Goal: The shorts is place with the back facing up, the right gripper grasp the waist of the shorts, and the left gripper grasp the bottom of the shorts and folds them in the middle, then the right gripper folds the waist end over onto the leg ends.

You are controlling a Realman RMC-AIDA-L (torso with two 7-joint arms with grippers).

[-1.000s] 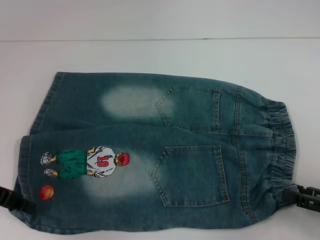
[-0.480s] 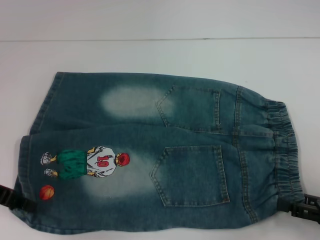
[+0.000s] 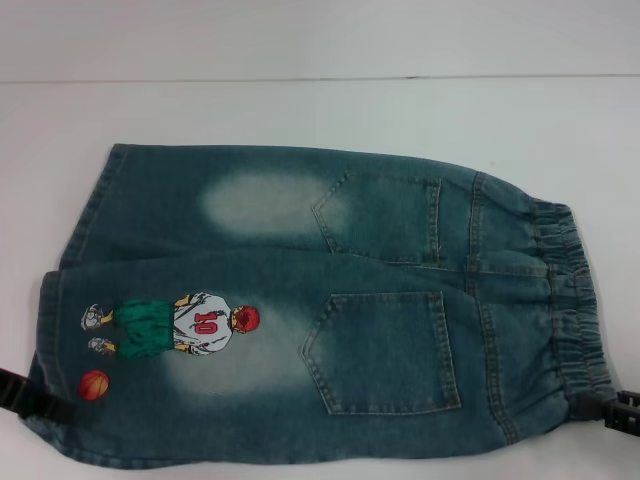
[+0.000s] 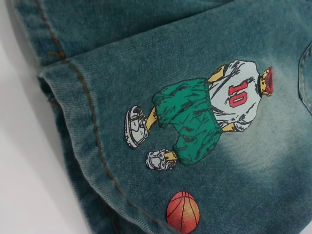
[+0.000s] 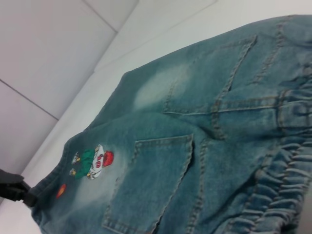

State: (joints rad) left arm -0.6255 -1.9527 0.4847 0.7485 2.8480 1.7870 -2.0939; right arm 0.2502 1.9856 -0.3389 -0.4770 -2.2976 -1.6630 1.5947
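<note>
At the lower left edge of the head view, the left gripper (image 3: 22,396), a black two-fingered tool of which only a dark stub shows, sits right against the near leg hem. Its jaws are nearly shut, with the denim hem pinched between them. In the right wrist view the same black stub (image 5: 17,190) meets the hem corner just beside the small orange ball.

Moving right: the long blue washed-denim shorts (image 3: 300,300) lie flat across the white table (image 3: 320,110), back up, filling the middle of the frame. The bottom of the shorts (image 3: 50,330), two straight stitched hems, faces the left edge, with the cartoon basketball player print (image 3: 170,325) and the orange ball (image 3: 93,385) on the near leg. The left wrist view shows that hem (image 4: 73,126) curled up towards the near corner, not lying flat.

Further right come the two back patch pockets, then the gathered elastic waistband (image 3: 570,300). At the lower right edge, the all-black right gripper (image 3: 622,412) touches the near waist corner; its jaw state cannot be told.

This looks like the grasping step, fold not yet begun. Next, once the right gripper is sure of a firm pinch on its near corner, both need a level lift carrying the near edge over onto the far one.
</note>
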